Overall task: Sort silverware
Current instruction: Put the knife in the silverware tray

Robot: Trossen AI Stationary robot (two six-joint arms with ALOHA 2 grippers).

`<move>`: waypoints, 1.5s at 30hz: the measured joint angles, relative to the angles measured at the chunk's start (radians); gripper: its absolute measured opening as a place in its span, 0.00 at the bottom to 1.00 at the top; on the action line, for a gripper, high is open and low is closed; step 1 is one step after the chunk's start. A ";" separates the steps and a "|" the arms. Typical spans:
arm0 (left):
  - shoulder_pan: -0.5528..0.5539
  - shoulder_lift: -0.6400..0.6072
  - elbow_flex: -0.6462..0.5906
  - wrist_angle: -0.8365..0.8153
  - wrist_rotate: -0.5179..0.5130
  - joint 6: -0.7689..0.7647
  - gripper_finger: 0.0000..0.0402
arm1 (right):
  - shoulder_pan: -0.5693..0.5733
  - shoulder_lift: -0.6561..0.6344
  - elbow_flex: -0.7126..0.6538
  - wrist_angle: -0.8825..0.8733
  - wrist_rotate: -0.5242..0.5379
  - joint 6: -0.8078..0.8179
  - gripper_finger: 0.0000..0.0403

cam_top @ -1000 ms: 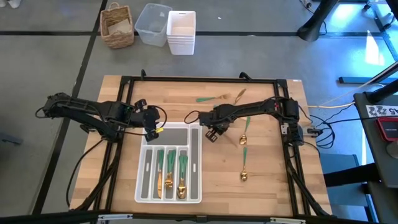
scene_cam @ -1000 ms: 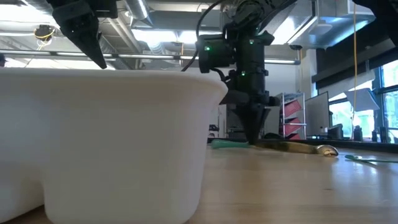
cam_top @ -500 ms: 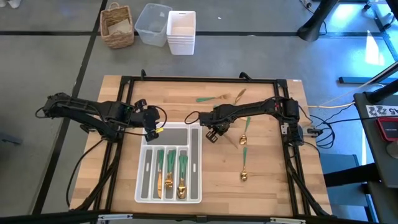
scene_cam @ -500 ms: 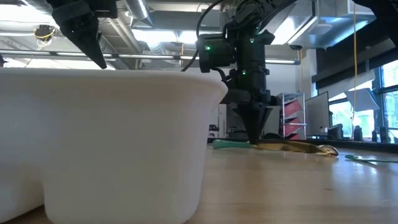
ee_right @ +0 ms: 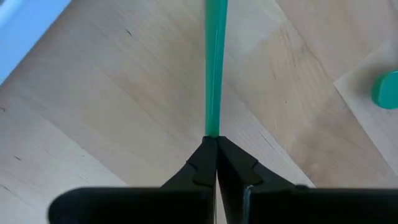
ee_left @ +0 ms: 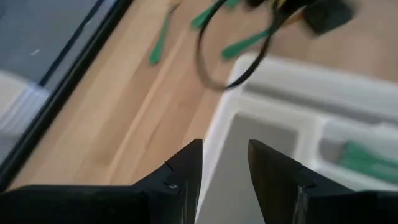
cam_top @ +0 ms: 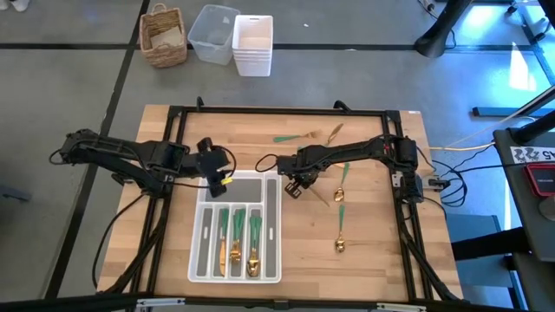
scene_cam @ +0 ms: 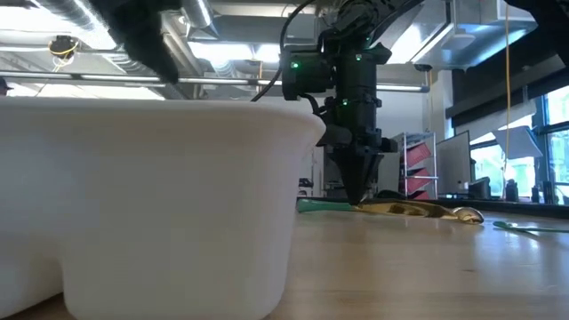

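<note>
Silverware [cam_top: 236, 236] partly fills the white organizer tray [cam_top: 272, 227] on the desk [cam_top: 373, 260], with more pieces [cam_top: 341, 206] loose beside the tray. Right gripper [cam_top: 296, 185], just beside the tray's far corner, has its jaws clenched on a green-handled piece [ee_right: 215, 68] at desk level. Left gripper [ee_left: 224, 171] hovers over the tray's far end, jaws parted and holding nothing

In the low view the tray [scene_cam: 160, 204] wall fills the left and hides its contents. The left gripper [scene_cam: 147, 40] is a dark blur above it.
</note>
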 joint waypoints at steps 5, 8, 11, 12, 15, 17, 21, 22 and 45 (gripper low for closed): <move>0.000 0.036 0.000 0.121 0.134 0.059 0.31 | 0.000 0.000 0.000 0.001 0.000 0.000 0.03; -0.001 0.088 0.000 0.160 0.181 0.110 0.31 | 0.000 0.001 0.000 0.005 0.000 0.000 0.03; 0.000 0.144 0.000 0.161 0.186 0.158 0.31 | 0.000 0.006 -0.002 0.015 0.000 0.000 0.03; 0.000 0.160 0.000 0.158 0.186 0.164 0.31 | 0.000 0.009 -0.006 0.030 0.000 0.000 0.03; 0.000 0.200 0.000 0.154 0.186 0.180 0.31 | 0.000 0.012 -0.014 0.035 -0.017 0.000 0.03; 0.000 0.215 0.000 0.154 0.186 0.183 0.31 | 0.000 0.018 -0.014 0.051 -0.019 0.000 0.03; 0.000 0.226 0.000 0.153 0.186 0.183 0.31 | 0.001 0.022 -0.014 0.076 -0.027 0.000 0.03; 0.000 0.226 0.000 0.155 0.186 0.183 0.31 | 0.001 0.023 -0.014 0.079 -0.026 0.000 0.03; 0.000 0.224 0.000 0.154 0.185 0.183 0.31 | 0.000 0.024 -0.014 0.087 0.046 -0.003 0.36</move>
